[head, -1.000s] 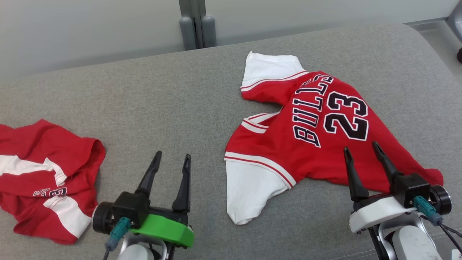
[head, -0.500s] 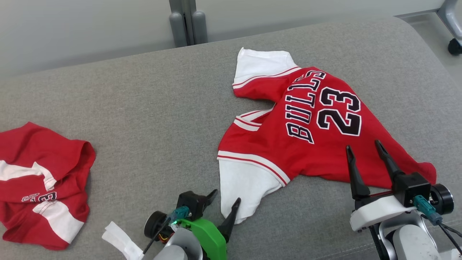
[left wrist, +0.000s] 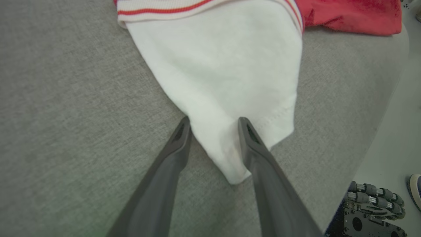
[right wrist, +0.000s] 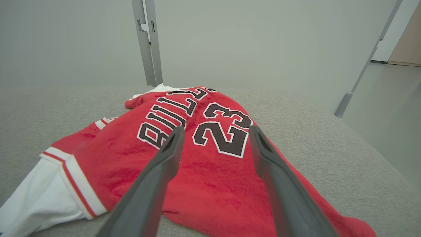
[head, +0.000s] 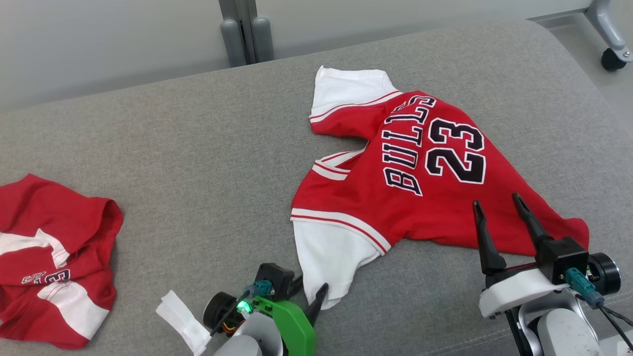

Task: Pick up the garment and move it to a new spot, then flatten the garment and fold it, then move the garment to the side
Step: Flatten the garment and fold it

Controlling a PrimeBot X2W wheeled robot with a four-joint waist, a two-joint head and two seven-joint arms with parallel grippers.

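Two dark fingers (left wrist: 180, 138) of the left tool (left wrist: 214, 120) stood apart in a moderate gap, pointing down and forward at the worktop (head: 198, 148) with the corner of a white sleeve (left wrist: 223, 72) between them: one tip sat at the sleeve's edge, the other lay over the cloth, and nothing was gripped. That arm was bent low and turned inward, its green wrist collar (head: 292, 324) near the bottom edge of the head view. The right tool (head: 496, 200) was spread wide and empty, fingers aimed forward over the lower red hem of the jersey (head: 420, 198), its pale wrist at the lower right. The jersey lay spread but rumpled on the right half of the worktop, lettering "BULLS 23" facing up, one white sleeve toward the robot and the other toward the far edge. Well apart, at the left edge, a second red garment (head: 54, 257) lay crumpled. A grey post (head: 237, 29) stood behind the worktop.
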